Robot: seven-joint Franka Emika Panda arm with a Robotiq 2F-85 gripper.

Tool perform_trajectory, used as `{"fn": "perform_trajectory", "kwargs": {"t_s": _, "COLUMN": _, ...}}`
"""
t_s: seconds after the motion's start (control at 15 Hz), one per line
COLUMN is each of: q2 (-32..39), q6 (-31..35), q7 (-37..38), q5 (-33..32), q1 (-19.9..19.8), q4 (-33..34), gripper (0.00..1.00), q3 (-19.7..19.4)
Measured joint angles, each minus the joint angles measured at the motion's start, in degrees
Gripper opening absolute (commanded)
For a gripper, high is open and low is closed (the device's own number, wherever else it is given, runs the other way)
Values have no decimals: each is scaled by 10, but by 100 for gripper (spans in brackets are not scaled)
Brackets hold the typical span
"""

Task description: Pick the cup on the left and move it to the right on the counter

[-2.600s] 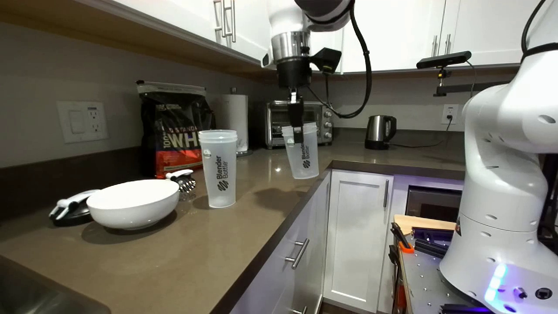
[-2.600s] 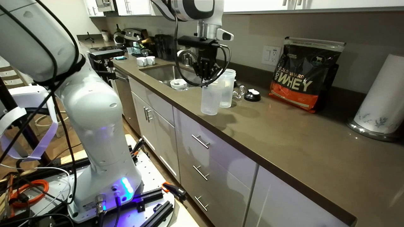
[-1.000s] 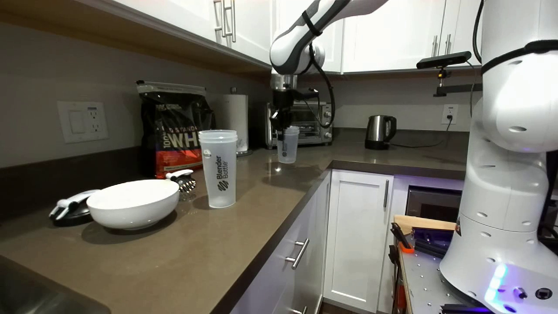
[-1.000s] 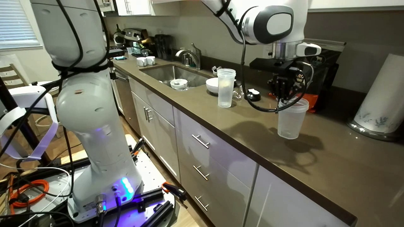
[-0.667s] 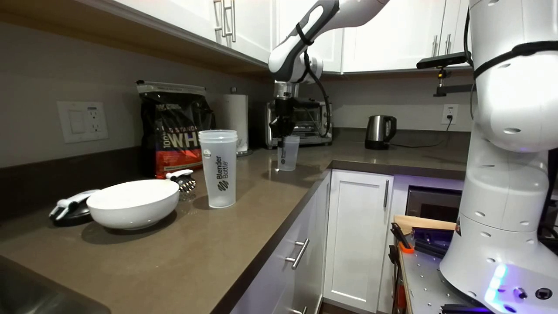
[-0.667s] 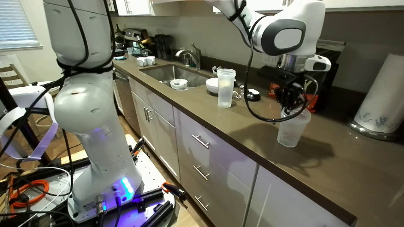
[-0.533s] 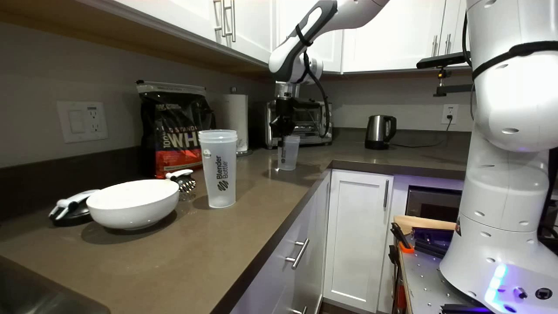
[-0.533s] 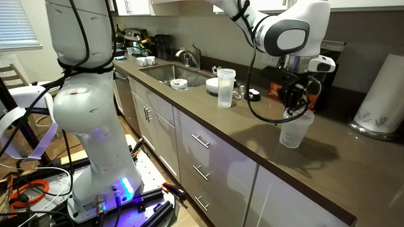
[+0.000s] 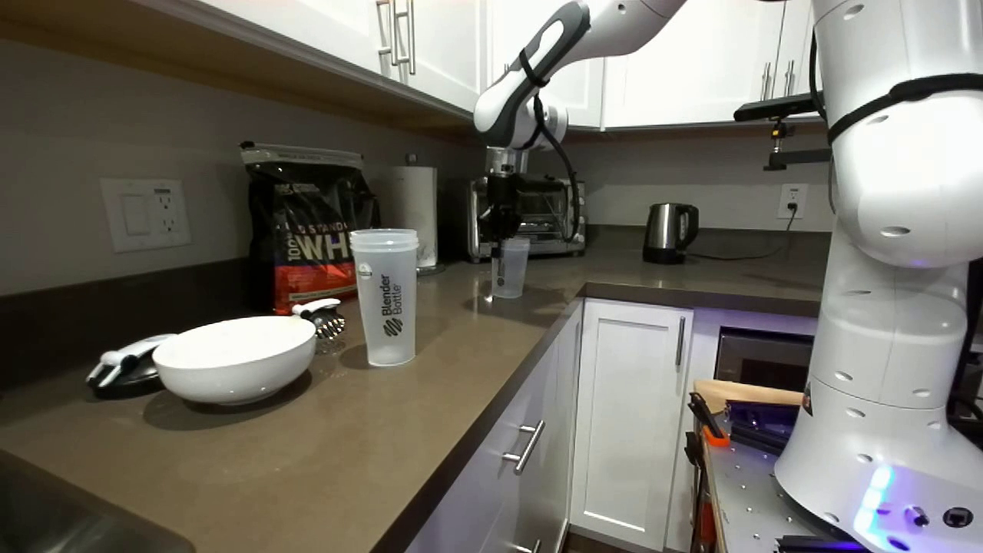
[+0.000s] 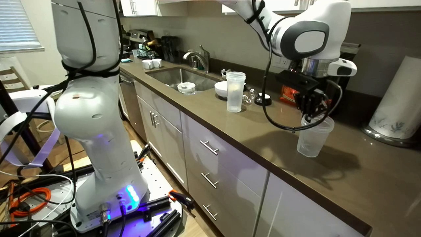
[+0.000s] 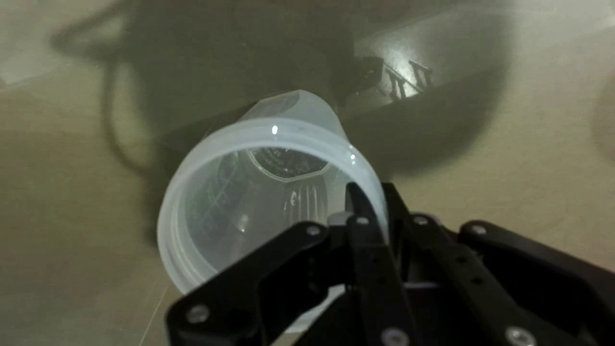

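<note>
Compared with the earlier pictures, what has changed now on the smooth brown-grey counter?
The black gripper carried the short translucent plastic cup along the counter, away from the tall translucent plastic tumbler, towards the white paper towel roll. It gripped the cup throughout. The tumbler and the round white bowl stayed in place.

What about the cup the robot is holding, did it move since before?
Yes. In an exterior view, the cup has moved right, away from the tall tumbler and toward the paper towel roll, which hasn't moved.
</note>
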Motion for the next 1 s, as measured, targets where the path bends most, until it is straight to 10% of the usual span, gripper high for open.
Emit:
{"fn": "perform_trajectory", "kwargs": {"t_s": 0.07, "q2": 1, "q6": 0, "q7": 0, "q5": -2, "q1": 0, "q4": 1, "gripper": 2, "q3": 0}}
{"fn": "perform_trajectory", "kwargs": {"t_s": 0.13, "q2": 2, "q6": 0, "q7": 0, "q5": -3, "q1": 0, "q4": 3, "gripper": 34, "q3": 0}}
{"fn": "perform_trajectory", "kwargs": {"t_s": 1.0, "q2": -28, "q6": -20, "q7": 21, "q5": -90, "q1": 18, "q4": 6, "gripper": 100, "q3": 2}}
